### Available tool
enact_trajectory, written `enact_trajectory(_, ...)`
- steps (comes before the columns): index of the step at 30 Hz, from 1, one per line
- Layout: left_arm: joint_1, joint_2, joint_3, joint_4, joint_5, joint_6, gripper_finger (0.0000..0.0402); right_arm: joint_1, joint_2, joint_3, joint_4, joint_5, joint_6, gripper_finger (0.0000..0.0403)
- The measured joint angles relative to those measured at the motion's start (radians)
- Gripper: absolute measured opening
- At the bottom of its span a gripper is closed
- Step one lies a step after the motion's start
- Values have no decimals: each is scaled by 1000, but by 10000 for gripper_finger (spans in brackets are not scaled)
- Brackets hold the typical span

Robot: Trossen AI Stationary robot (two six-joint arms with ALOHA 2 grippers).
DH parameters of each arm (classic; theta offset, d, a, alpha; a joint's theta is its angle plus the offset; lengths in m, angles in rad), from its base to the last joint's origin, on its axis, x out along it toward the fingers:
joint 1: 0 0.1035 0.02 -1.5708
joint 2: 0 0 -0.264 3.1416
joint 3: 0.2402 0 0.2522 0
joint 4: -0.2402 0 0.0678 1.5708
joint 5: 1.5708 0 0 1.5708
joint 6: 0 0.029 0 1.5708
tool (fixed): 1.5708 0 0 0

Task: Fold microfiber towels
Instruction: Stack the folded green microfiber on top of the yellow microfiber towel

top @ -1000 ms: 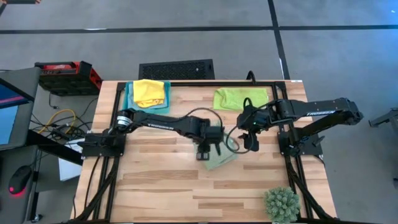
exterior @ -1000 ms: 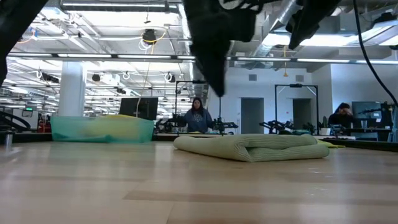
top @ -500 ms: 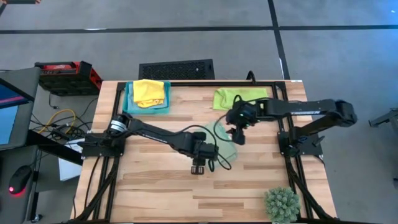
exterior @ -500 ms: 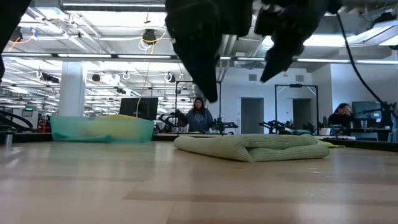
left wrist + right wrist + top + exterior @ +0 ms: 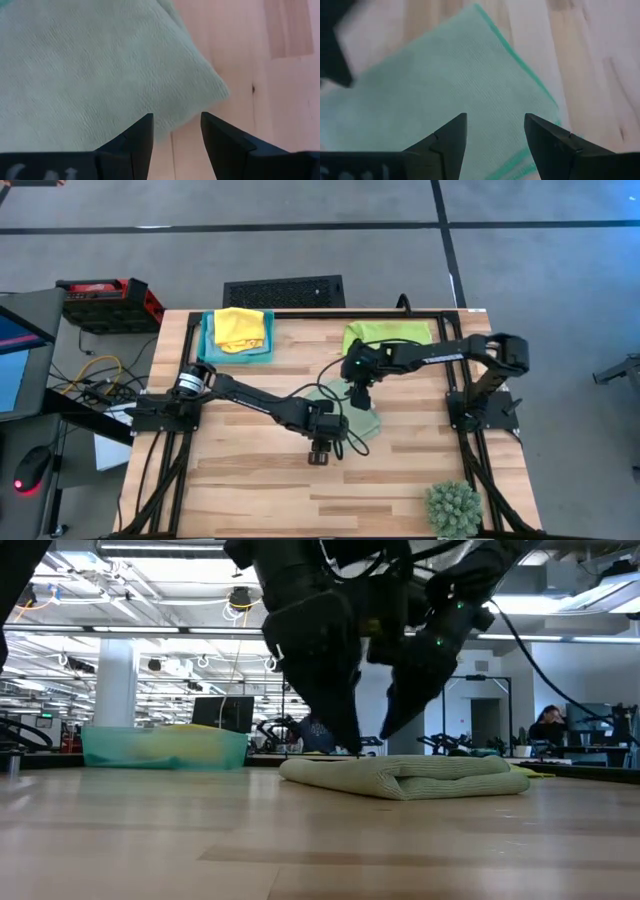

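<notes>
Towel [image 5: 352, 417] folded mid-table; I lower both parted, empty grippers (left [image 5: 176, 131], right [image 5: 495, 131]) squarely onto opposite edges.

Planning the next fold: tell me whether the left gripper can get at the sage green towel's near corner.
Probably yes: the left gripper hovers open over the sage green towel, with nothing between.
</notes>
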Motion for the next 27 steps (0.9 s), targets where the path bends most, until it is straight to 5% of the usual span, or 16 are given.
enact_trajectory(27, 107, -3, -99, -100, -6, 52, 158, -44, 148, 3, -47, -43, 6, 221)
